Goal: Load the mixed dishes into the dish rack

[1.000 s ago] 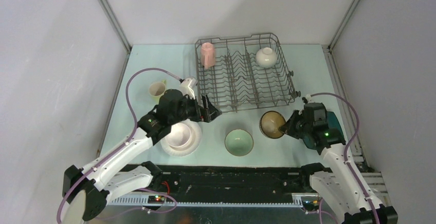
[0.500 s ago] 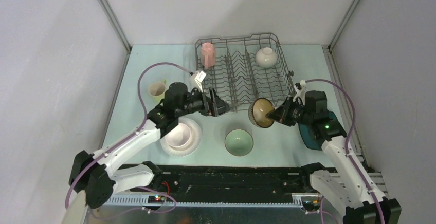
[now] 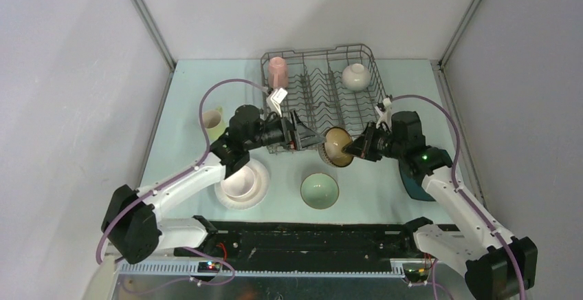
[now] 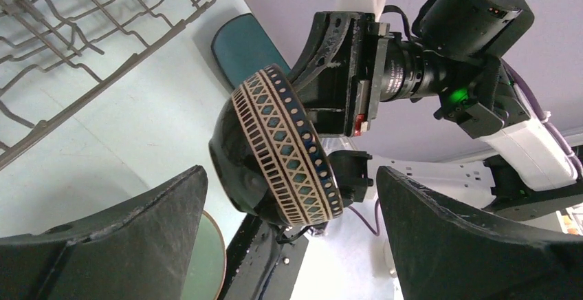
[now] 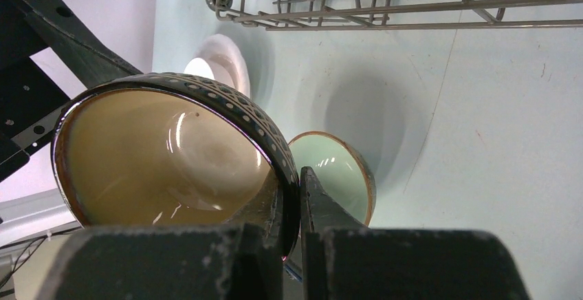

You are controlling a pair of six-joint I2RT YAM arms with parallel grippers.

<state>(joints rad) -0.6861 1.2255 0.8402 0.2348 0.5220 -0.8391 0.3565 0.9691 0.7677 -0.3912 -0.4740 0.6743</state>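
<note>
My right gripper (image 3: 355,150) is shut on the rim of the brown bowl (image 3: 336,148) and holds it tipped on its side, above the table at the dish rack's (image 3: 323,100) front edge. The pinch shows in the right wrist view (image 5: 292,193), with the bowl's tan inside (image 5: 165,155) to the left. My left gripper (image 3: 307,137) is open and empty, facing the bowl's patterned outside (image 4: 282,152) from the left, apart from it. A pink mug (image 3: 278,71) and a white bowl (image 3: 355,76) sit in the rack.
A pale green bowl (image 3: 319,190) stands on the table below the held bowl. A pale pink bowl (image 3: 238,179) sits on the white plate (image 3: 242,199). The yellow-green mug (image 3: 213,119) is at the left. The dark teal plate (image 3: 411,184) lies partly under my right arm.
My right gripper lifted the brown bowl off the table and carried it left to the rack's front. My left gripper swung right toward it, still open.
</note>
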